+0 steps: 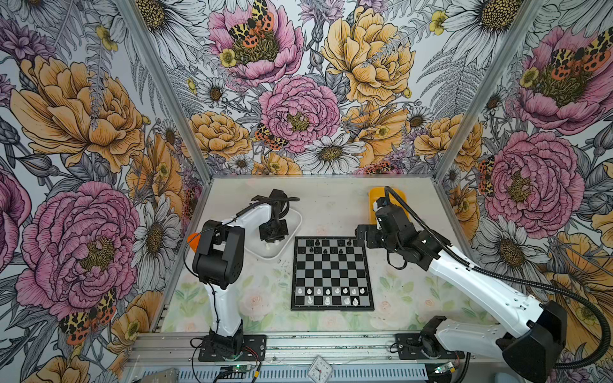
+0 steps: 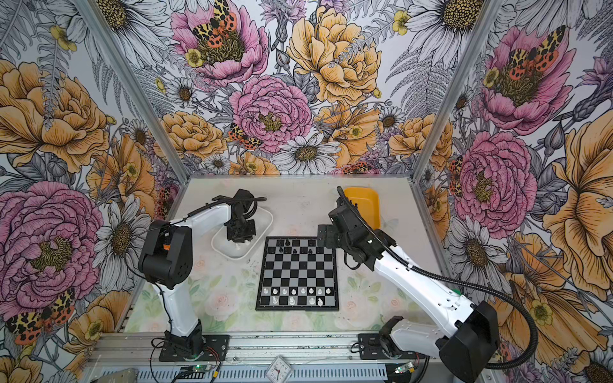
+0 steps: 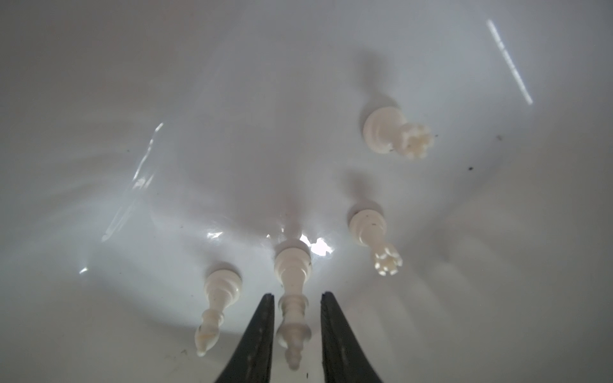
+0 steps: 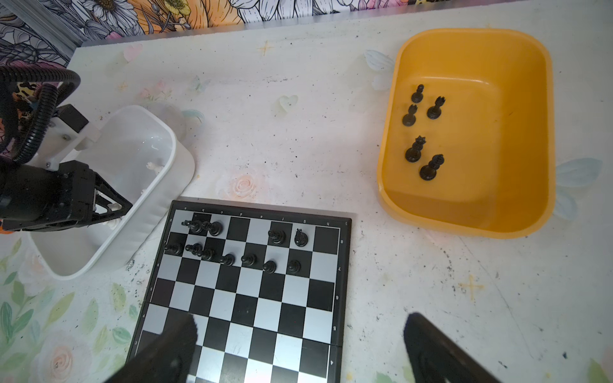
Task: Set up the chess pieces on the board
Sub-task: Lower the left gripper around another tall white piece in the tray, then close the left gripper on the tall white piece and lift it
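Right wrist: yellow tub (image 4: 517, 139), five black chessmen (image 4: 414, 151).

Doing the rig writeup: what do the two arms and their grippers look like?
Both match: the left arm and right arm have glossy white links with boxy black joint housings. The left gripper and right gripper are black, with tapered wedge fingers. A black ribbed hose runs along the right arm; an orange patch shows on the left.
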Motion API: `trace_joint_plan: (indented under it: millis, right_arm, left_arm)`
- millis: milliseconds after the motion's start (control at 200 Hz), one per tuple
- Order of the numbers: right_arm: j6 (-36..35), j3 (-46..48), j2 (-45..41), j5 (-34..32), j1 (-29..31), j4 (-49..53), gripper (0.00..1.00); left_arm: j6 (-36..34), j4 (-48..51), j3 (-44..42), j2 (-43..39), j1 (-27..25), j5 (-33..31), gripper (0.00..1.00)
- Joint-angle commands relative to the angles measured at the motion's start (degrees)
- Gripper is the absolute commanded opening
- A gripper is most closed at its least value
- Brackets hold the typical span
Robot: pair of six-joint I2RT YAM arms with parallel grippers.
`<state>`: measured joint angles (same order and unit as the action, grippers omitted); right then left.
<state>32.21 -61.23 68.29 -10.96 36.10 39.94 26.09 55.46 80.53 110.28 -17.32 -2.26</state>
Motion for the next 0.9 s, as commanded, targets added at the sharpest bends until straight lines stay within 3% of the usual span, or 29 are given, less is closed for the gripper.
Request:
trace_joint_plan:
  millis: [0,220,555,896]
  right_arm:
    - [1.2,0.4,-1.5,-1.7,0.5,-1.0,1.00]
    - [1.3,0.6,-2.0,-1.7,0.5,-0.9,1.00]
    - [1.4,0.7,-2.3,-1.7,0.5,-0.8,1.00]
    - [1.8,0.8,-3.5,-2.0,0.6,0.2,1.00]
  left_arm:
    - [-1.6,-0.9,1.7,0.3,0.8,-0.1,0.27]
    - [-2.0,-0.9,1.7,0.6,1.0,-0.2,0.26]
    - [-2.5,-0.5,2.3,0.6,1.1,-0.1,0.12]
    - [-2.8,3.4,5.7,-2.8,-0.3,0.7,0.09]
